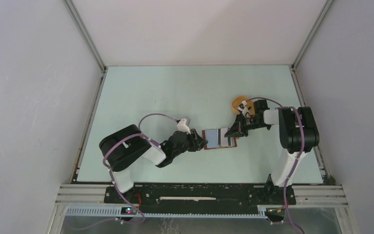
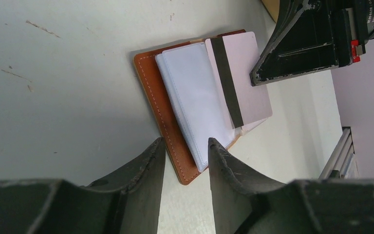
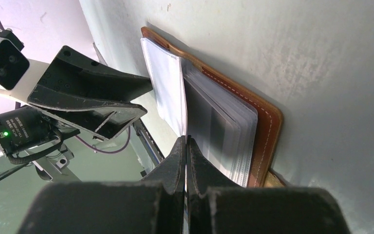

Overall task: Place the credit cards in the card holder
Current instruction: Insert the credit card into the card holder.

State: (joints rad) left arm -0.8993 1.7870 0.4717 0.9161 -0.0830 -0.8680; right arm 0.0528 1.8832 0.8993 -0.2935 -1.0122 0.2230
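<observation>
The right gripper (image 3: 185,142) is clenched on a magnetic-stripe card (image 2: 246,78), which is pinched at one edge. The card is held over the open card holder (image 2: 152,87), with its stripe face turned up across the clear plastic sleeves (image 2: 190,102). Whether its leading edge is inside a pocket yet cannot be told.

Across from it, the left gripper (image 2: 185,145) is released, its jaws apart. The holder's near corner is framed between them, but contact cannot be confirmed. The holder itself is laid flat on the pale table (image 1: 175,97), mid-way between the two arms.

For a clean insertion, the card should be kept low and square to the sleeve mouth and fed in along the sleeve's length. The leather should be pinned by the left gripper so the holder is not shoved along the table. The pinch should be let go only once most of the card is seated.

The stripe, the card's face and its overlap with the sleeves are given most clearly by the left wrist view. In the right wrist view the card is reduced to a thin pale line, but the stacked sleeves and the gaps between them are shown from the side.

Only the top view takes in more than an edge of the orange tray (image 1: 237,101) behind the right gripper. Whether more cards lie in it cannot be made out.
</observation>
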